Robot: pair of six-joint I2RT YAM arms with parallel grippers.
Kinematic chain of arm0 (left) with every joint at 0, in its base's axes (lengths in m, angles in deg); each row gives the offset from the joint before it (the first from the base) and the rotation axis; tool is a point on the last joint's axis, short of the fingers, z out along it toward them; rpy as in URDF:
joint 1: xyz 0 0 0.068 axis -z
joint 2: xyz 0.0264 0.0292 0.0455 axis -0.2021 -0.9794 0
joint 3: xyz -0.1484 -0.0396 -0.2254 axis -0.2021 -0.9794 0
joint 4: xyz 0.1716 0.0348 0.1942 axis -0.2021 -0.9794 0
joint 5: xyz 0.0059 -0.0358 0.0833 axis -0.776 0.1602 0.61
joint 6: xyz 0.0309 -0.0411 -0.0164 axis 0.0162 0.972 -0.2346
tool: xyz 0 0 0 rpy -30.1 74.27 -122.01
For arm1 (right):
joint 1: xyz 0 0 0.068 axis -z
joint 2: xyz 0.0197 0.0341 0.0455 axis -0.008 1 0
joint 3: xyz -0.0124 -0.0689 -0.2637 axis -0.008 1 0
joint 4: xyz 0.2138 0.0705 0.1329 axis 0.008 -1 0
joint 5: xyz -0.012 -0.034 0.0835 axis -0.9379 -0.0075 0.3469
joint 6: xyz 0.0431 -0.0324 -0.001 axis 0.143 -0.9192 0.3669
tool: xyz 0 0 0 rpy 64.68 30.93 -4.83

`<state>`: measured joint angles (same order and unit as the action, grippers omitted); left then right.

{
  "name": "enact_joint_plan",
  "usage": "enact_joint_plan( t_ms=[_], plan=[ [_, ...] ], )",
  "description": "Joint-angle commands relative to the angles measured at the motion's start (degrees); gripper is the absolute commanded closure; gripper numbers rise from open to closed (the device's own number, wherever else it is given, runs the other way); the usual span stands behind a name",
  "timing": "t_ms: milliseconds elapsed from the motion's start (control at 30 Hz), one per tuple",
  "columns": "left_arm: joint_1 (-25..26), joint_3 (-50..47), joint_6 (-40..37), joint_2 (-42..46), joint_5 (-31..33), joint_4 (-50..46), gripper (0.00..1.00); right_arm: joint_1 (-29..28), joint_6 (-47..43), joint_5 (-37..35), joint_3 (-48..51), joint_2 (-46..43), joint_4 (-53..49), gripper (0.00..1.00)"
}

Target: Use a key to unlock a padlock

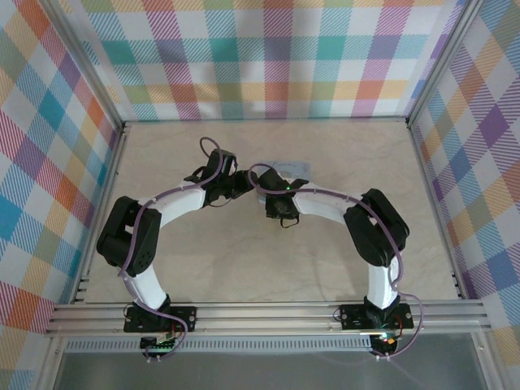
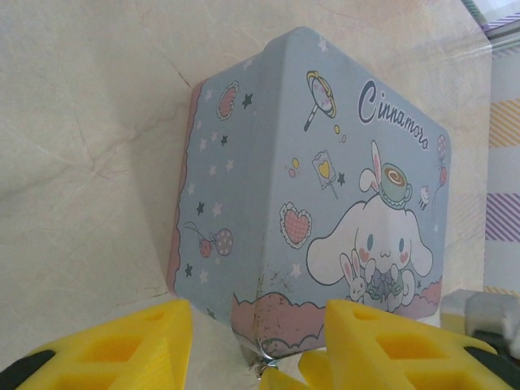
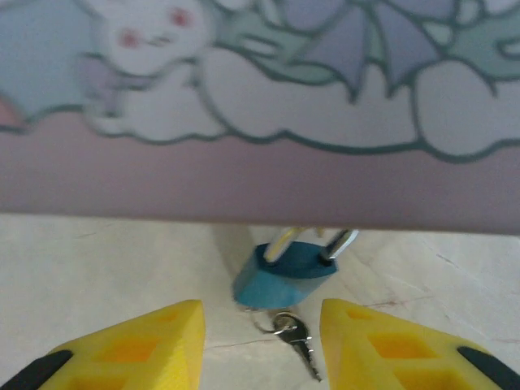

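The two yellow, wedge-shaped plastic fingers of the right gripper [image 3: 260, 333] are nearest to the lens. They are spread apart and hold nothing. On the pale, marble-patterned table [image 3: 97, 260] between their tips lies a small silver metal key [image 3: 299, 345] on a thin wire ring [image 3: 272, 323]. Just ahead of the tips is the small teal-blue metal padlock [image 3: 284, 278], with rounded corners and a smooth, slightly glossy body. It hangs by its shackle at the lower edge of the pale blue rectangular tin [image 3: 260, 122], which has a printed cartoon rabbit. The bright steel shackle [image 3: 340, 242] of the padlock goes up toward that edge, and both its legs seem to sit in the body, so the lock is probably not opened yet. It cannot be told whether a key already sits in the keyhole, because the underside is turned away. The left gripper [image 2: 258, 329], with the same yellow fingers, is also spread and empty, and the tin [image 2: 309, 187] lies flat just beyond it. The task therefore looks to be at its beginning: the key must be grasped, inserted and turned.
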<state>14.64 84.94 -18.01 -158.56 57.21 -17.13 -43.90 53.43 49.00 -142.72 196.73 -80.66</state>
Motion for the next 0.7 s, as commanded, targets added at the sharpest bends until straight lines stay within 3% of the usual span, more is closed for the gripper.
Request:
enact_joint_plan(
  t_ms=[0, 600, 667],
  plan=[
    [-0.93, -1.00, 0.50, 0.43, -1.13, 1.17, 0.53, -0.54, 2.74, -3.24, -2.34, 1.44, -3.83, 0.57],
    [-1.34, -3.18, 1.15, 0.52, -1.83, 2.95, 0.54, -1.19, 6.68, -6.54, -12.15, 9.05, -12.15, 0.65],
    [-1.39, -3.23, 1.17, 0.62, -1.86, 3.04, 0.54, -1.34, 6.92, -6.09, -12.42, 9.58, -12.05, 0.70]
  ],
)
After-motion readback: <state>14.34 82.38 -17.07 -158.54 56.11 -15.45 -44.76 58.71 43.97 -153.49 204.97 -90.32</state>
